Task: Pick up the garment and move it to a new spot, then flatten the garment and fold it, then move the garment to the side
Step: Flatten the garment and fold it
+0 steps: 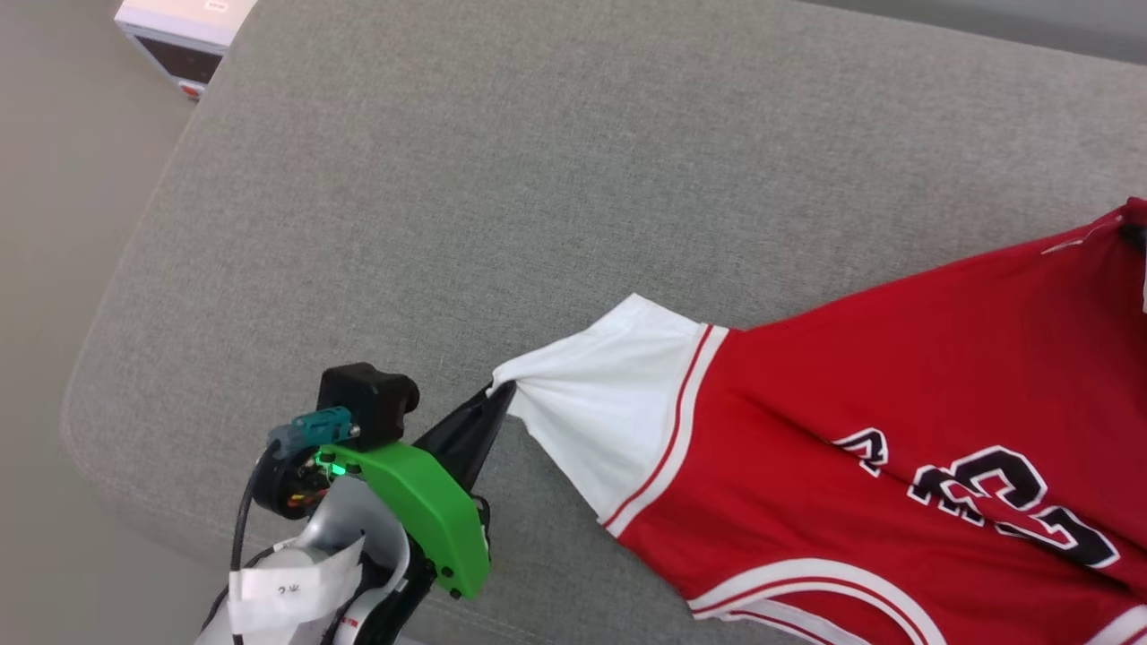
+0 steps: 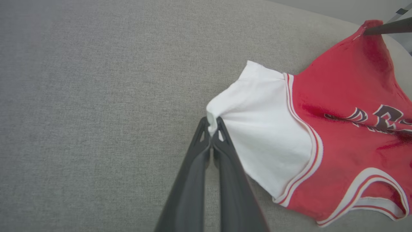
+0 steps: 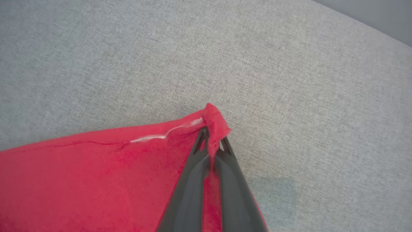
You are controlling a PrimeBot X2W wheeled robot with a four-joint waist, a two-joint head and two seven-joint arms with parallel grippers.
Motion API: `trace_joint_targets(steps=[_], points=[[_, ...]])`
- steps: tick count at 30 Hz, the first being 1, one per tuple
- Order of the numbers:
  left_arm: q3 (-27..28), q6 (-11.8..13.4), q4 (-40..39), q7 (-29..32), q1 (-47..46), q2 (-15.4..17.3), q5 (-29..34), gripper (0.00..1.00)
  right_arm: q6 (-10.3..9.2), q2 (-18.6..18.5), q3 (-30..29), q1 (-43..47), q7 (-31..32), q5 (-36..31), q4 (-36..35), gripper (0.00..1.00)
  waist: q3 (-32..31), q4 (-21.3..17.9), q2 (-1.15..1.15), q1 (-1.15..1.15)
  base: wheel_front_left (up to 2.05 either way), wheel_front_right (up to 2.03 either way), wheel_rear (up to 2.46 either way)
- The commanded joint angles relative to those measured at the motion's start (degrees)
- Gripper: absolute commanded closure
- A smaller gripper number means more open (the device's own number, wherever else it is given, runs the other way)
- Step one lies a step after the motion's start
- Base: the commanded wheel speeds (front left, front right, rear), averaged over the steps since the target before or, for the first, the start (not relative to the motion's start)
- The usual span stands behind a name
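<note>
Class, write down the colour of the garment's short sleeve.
The sleeve is white with red-and-white striped trim; the left wrist view shows it best.

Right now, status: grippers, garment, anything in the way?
Left gripper shut on garment at white sleeve edge. Right gripper shut on its red corner. Garment lying on grey cushion, not yet flat. Nothing in the way.

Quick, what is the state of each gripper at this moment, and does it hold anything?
Left gripper: closed, holding the garment by the edge of its white sleeve.
Right gripper: closed, holding the garment by a red corner.
</note>
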Motion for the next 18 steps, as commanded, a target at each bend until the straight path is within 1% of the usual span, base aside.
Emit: trace_joint_targets(steps=[1, 5, 10, 18], points=[[1.3, 0.7, -0.6, -1.0, -0.8, 0.8, -0.2, 1.0, -0.05, -0.6, 0.3, -0.4, -3.6, 0.8, 0.1, 1.0, -4.9, -3.9, 0.0, 0.0, 0.0, 0.0, 0.0], [3.2, 1.3, -1.7, -2.1, -1.1, 1.8, 0.0, 1.0, -0.05, -1.2, 0.6, 0.2, -8.5, 1.9, -0.2, 1.0, -7.8, -6.3, 0.0, 0.0, 0.0, 0.0, 0.0], [5.9, 2.1, -3.3, -3.9, -2.6, 2.9, 0.4, 1.0, -0.05, -2.0, 1.3, 1.1, -13.7, 3.5, -2.2, 1.0, -11.1, -9.6, 0.0, 0.0, 0.0, 0.0, 0.0], [10.0, 3.5, -5.6, -6.7, -7.9, 3.6, 1.6, 1.0, -0.05, -2.5, 0.1, 2.9, -18.7, 5.0, -8.3, 1.0, -14.3, -14.0, 0.0, 0.0, 0.0, 0.0, 0.0]])
